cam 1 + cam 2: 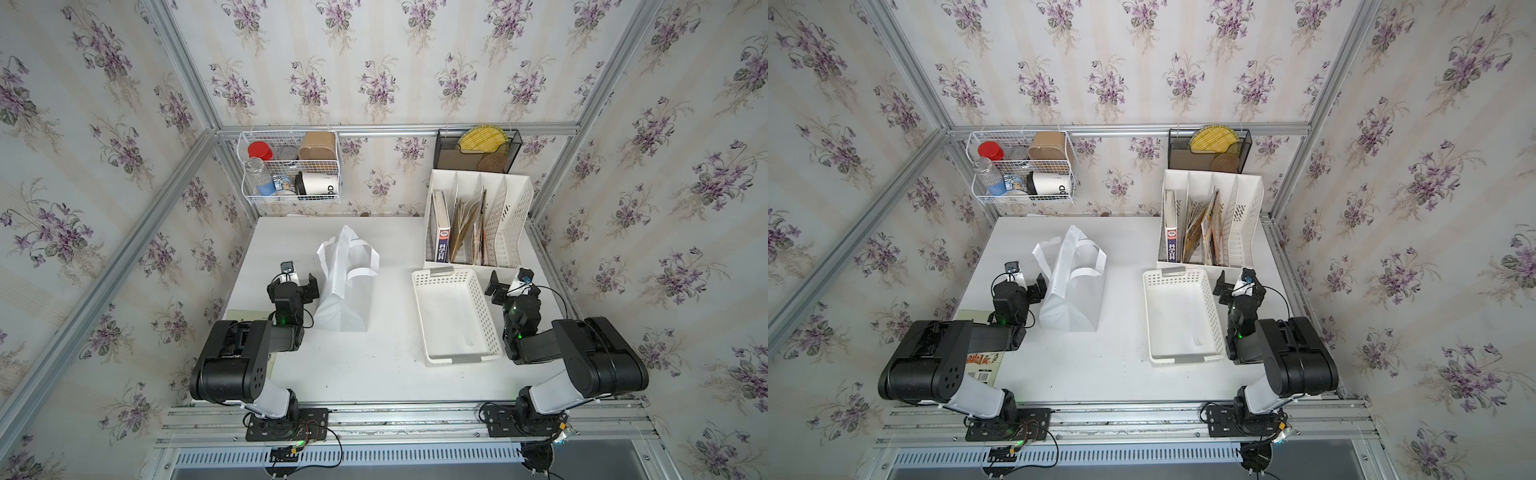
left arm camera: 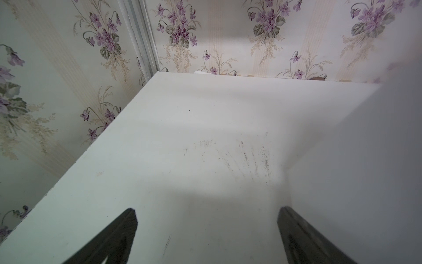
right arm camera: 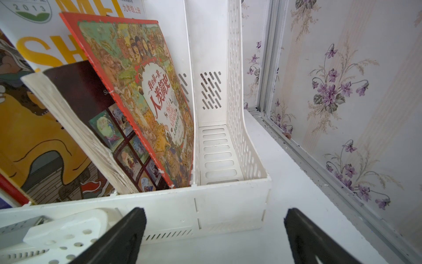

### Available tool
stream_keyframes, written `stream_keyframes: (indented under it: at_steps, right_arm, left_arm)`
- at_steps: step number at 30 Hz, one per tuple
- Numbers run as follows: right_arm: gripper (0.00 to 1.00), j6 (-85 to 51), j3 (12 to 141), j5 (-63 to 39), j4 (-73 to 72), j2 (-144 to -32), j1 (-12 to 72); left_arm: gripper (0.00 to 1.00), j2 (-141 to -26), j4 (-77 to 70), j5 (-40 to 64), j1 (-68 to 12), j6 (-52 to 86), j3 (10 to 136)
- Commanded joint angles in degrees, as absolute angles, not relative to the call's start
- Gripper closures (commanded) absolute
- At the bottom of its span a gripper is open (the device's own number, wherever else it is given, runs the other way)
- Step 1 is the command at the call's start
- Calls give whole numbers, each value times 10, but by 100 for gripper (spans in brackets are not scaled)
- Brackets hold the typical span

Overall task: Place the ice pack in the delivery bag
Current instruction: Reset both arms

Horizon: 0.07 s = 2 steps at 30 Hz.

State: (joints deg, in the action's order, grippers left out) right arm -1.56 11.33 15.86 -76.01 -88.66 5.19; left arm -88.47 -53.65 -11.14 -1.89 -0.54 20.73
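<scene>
A white table (image 1: 374, 374) fills the floor of a booth with flowered wallpaper on three sides. Metal rails run along its back, side and front edges. Both top views show two black robot arms mounted on the front rail, one at each corner, reaching toward the back. A white file rack (image 1: 513, 220) stands in the back right corner and holds books (image 1: 442, 232) that lean in its slots. Its last slot lies bare in the right wrist view. In front of the rack, touching or just beside it, a white basket with holes (image 1: 484, 320) lies lengthwise. The delivery bag (image 1: 345, 291), a white cloth tote, stands left of centre with its top drawn together and its straps flopping to the left and to the right. A wide bare strip of table separates the bag and the basket, and more bare table runs along the front edge and behind the bag. The left gripper (image 1: 292, 286) hangs just beside the bag's left side, its claw spread wide and holding nothing. One finger is so close to the cloth that I cannot tell whether they touch. The right gripper (image 1: 514, 287) sits between the basket's far right corner and the right rail, also spread wide and holding nothing. I cannot tell where the ice pack is.
</scene>
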Motion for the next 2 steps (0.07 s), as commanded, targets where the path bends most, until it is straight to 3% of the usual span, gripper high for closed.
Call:
stream_keyframes:
  at_steps: [1,2]
  right_arm:
    - [0,-19,114,164,-775,-887,52]
    - [0,-19,114,164,-775,-886,52]
  left_arm:
    - [0,-885,-543,-108,-19,-11,210]
    - [0,-885,-543,-108,-19,-11,209]
